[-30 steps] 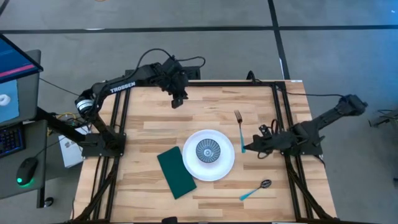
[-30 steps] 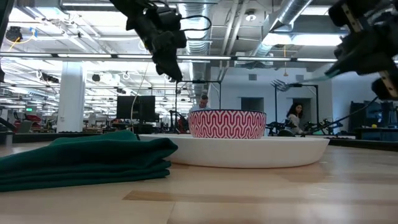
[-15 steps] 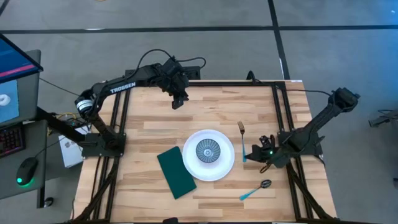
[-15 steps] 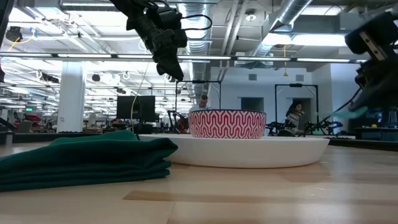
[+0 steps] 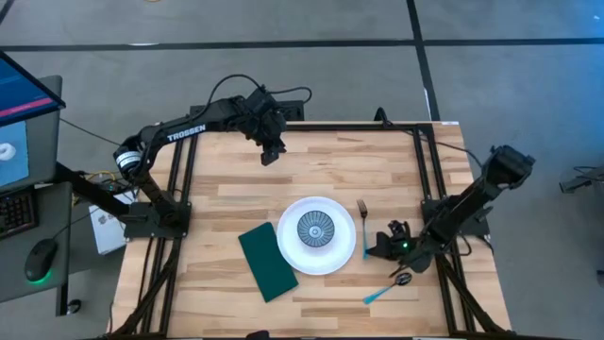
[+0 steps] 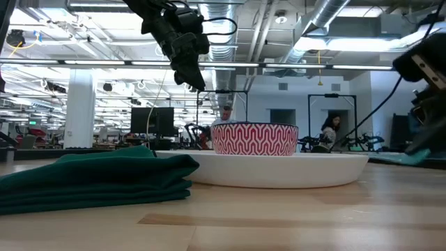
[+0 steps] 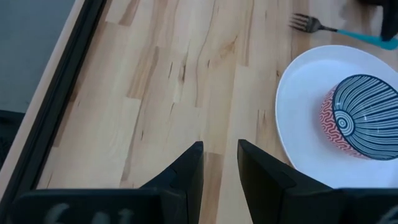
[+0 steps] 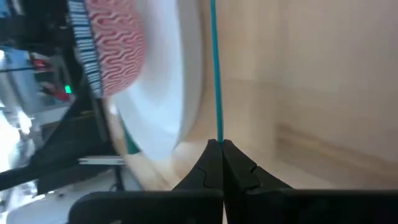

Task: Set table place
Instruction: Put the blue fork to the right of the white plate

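The left arm [image 5: 184, 132] carries the white word "TROSSEN". Its pincer [image 5: 270, 151] hangs over the upper middle of the bench [image 5: 226, 198], fingers a little apart. The right pincer [image 5: 375, 248], right of centre, is clamped on the fork [image 5: 363, 227] handle, just right of the plate [image 5: 316, 260] with the bowl [image 5: 315, 229]. The napkin [image 5: 267, 262] lies left of the plate, the spoon [image 5: 388, 288] at lower right.

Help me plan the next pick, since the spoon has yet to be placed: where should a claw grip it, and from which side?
Grip the spoon on its blue handle, coming straight down from above. It lies flat on the table, apart from the plate, so the thin, straight handle fits between fingers set across it. The rounded bowl end near the right claw, which is shut on the fork, would likely slip.
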You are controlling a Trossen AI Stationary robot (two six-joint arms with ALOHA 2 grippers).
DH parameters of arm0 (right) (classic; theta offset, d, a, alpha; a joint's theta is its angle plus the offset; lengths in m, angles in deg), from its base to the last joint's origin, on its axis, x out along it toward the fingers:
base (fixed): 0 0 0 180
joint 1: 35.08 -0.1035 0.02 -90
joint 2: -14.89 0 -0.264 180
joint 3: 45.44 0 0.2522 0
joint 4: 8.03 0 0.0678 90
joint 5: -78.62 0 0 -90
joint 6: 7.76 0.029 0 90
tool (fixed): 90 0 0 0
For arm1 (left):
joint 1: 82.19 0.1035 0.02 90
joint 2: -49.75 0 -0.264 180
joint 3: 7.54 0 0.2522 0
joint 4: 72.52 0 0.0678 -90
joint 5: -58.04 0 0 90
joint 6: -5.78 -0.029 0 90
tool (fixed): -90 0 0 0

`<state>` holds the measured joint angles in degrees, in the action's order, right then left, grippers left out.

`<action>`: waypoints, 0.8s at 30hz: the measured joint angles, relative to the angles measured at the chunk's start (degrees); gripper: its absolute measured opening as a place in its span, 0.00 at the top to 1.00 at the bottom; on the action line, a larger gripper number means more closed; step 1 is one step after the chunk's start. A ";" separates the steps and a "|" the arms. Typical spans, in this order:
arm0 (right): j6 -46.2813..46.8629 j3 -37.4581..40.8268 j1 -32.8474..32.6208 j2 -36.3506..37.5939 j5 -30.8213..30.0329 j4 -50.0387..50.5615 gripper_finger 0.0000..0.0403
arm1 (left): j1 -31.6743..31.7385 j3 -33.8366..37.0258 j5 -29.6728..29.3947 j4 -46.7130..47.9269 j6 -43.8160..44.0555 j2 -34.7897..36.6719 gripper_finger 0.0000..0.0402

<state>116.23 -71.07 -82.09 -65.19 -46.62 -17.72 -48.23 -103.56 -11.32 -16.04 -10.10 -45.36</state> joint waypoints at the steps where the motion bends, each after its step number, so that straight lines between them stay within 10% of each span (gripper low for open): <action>1: -0.14 0.01 -0.22 -1.35 -1.01 -2.06 0.98 | 0.00 0.00 0.00 -0.02 0.01 0.00 0.78; 24: 4.46 0.20 1.31 0.34 3.34 0.98 0.98 | -0.04 0.00 0.00 0.37 0.00 0.00 0.78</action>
<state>120.69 -70.87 -80.78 -64.85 -43.28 -16.73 -48.28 -103.56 -11.32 -15.67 -10.10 -45.36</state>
